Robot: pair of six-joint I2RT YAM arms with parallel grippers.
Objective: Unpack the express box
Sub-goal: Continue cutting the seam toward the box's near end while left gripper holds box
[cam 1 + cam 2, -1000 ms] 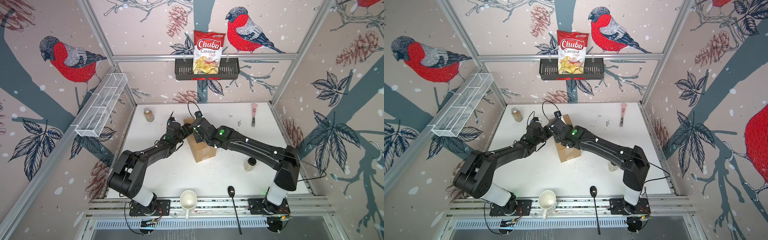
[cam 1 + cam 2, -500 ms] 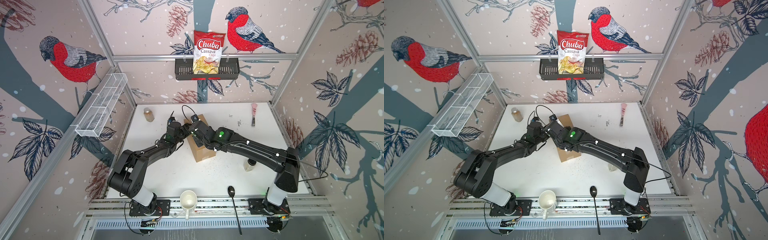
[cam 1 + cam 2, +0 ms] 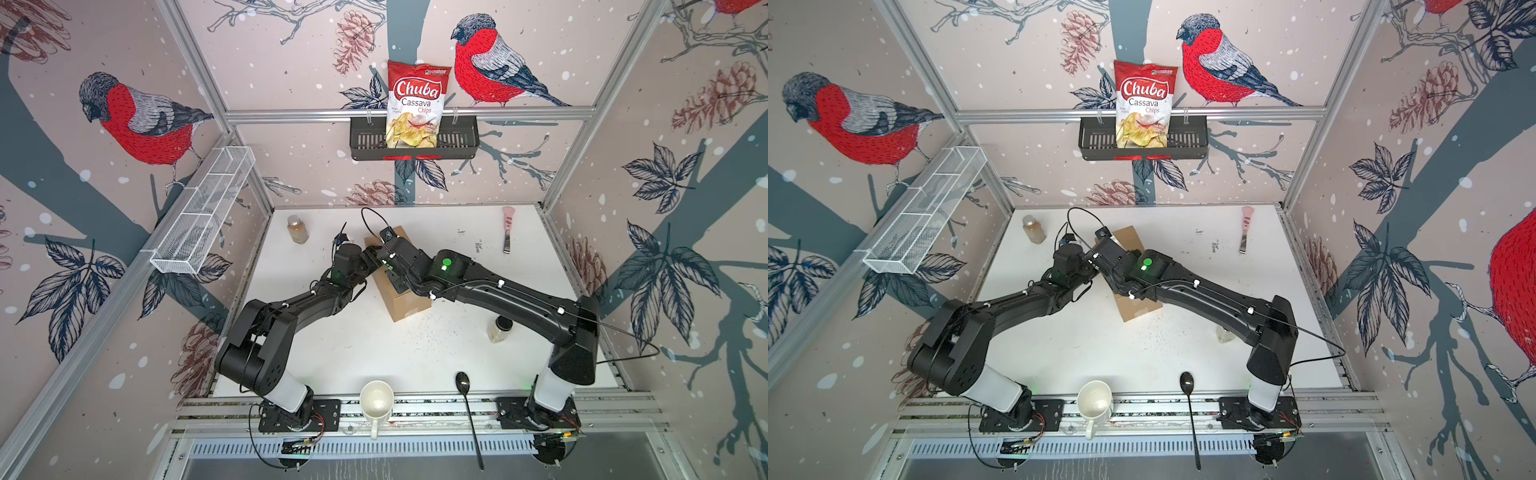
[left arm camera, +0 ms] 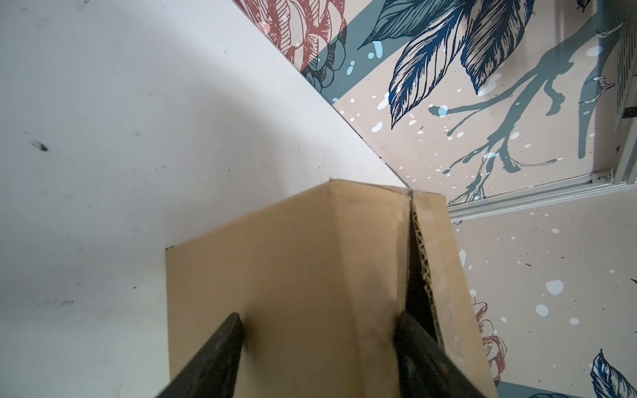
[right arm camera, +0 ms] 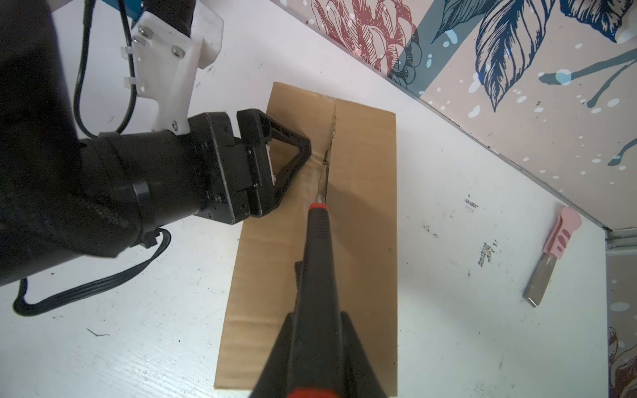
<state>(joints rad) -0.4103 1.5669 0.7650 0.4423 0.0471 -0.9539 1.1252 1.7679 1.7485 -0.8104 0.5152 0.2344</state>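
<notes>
Cardboard, brown, corrugated: express box (image 3: 409, 305), an oblong carton lying near the middle of the white tabletop (image 3: 332, 353), toward the back wall. Entries, left to right.

1. Left gripper (image 4: 319, 318): jaws spread, astride the carton's left top edge. One finger is on the side wall and one at the centre seam. Whether they squeeze cannot be told.
2. Carton: top seam gaping at the end nearer the back wall, fluting exposed. Likely light, stiff in the walls, springy in the flaps, apt to skid on the smooth top. Best hold: a flap's free edge beside the gap, with the wall braced.
3. Right gripper (image 5: 315, 330): clenched on a black-handled cutter with red collar (image 5: 319, 248), tip in the seam.
4. Pink-handled flat blade (image 5: 551, 255): idle, well apart.
</notes>
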